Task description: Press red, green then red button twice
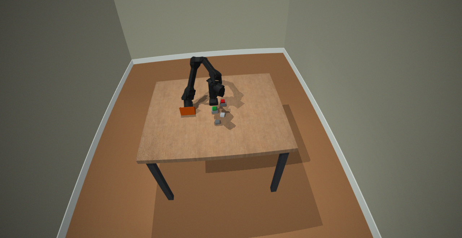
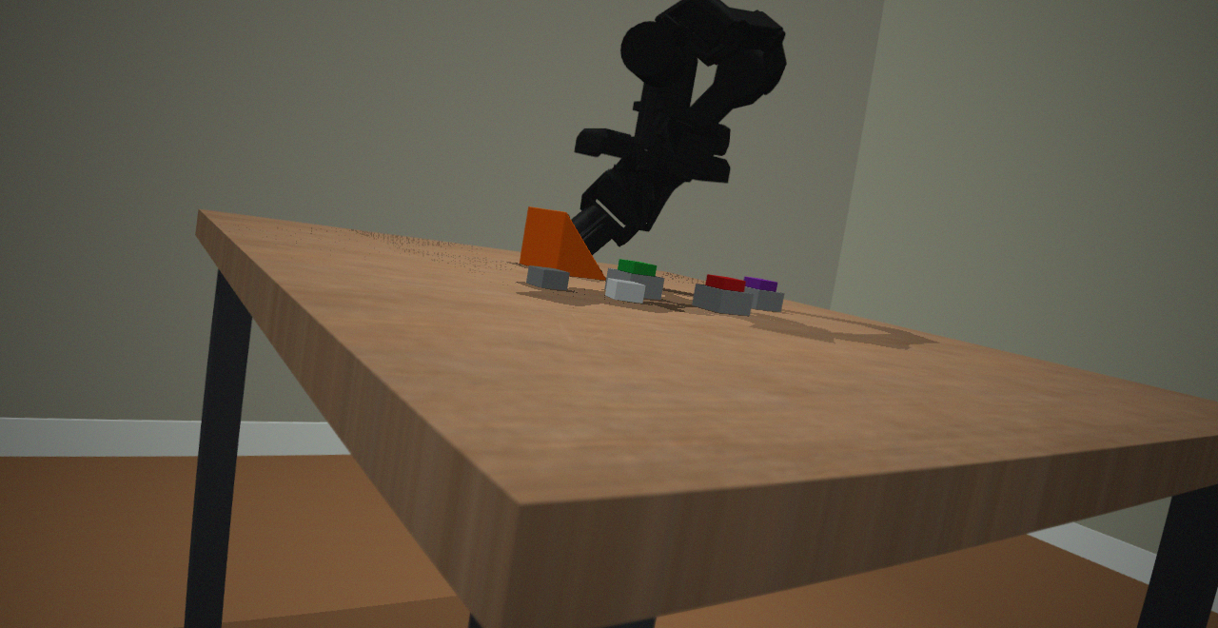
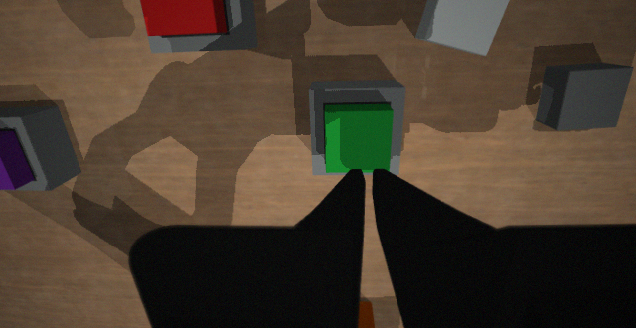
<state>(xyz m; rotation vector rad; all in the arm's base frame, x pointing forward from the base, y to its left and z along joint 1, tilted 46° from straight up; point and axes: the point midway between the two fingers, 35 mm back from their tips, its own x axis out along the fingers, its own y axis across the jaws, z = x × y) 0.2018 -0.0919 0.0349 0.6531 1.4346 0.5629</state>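
From the top view, the black arm bends over the wooden table [image 1: 252, 133], its gripper [image 1: 212, 102] hanging just behind the green button [image 1: 214, 108], with the red button [image 1: 222, 101] beside it to the right. In the exterior view, the gripper is in front of the arm's lower body; the green button [image 2: 636, 267] sits beside the orange base [image 2: 552, 241], the red button [image 2: 724, 283] and purple button [image 2: 759, 284] further right, two grey blocks in front. At the wrist, the claw [image 3: 368, 174] is clenched on nothing, its tips hovering above the green button [image 3: 359, 136]; the red button [image 3: 180, 1] lies up and left.
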